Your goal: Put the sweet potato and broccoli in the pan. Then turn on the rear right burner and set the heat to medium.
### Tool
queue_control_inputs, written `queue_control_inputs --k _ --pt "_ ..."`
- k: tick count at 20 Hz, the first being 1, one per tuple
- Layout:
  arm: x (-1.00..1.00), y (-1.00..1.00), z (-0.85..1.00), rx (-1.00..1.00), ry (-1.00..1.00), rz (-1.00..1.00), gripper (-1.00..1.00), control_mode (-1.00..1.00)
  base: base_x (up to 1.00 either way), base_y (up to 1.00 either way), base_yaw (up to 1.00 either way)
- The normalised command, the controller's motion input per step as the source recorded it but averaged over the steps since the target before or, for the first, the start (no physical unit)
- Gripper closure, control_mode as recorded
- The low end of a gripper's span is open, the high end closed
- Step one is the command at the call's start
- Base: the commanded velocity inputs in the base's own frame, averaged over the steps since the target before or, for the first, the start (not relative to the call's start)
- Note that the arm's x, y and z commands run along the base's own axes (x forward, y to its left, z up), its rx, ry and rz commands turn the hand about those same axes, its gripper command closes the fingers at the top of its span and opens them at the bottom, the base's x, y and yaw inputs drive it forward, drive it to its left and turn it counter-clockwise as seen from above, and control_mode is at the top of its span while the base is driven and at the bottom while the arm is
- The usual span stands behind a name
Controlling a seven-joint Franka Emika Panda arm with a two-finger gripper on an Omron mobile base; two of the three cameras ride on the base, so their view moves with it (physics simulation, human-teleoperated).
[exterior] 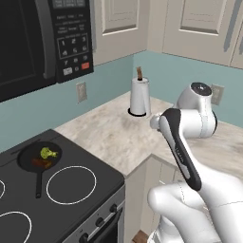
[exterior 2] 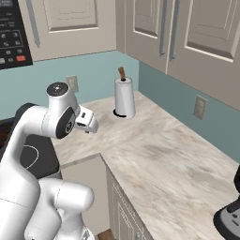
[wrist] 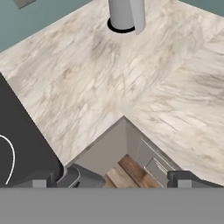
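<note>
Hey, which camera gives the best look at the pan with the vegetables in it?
The left base view: the pan sits whole on the cooktop, broccoli and sweet potato inside. The others catch just the cooktop's edge.

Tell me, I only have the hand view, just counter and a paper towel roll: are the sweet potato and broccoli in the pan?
Observer: Yes. The left base view shows the sweet potato and the broccoli both lying in the pan.
Operator: Where does the pan sit?
Observer: On the far side of the cooktop, below the microwave, with its handle pointing toward the stove's front.
Operator: And the knobs?
Observer: The knobs run along the stove's front edge, left of the counter corner that your open end effector looks down on.
</note>
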Motion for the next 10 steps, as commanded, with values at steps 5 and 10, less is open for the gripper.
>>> queue_control_inputs --k 5,10 --pt "0.0 0.0 0.0 0.0 0.0 0.0 -1.0 1.0 -0.17 0.0 0.21" --pt "0.0 0.0 0.0 0.0 0.0 0.0 -1.0 1.0 -0.21 0.01 0.19"
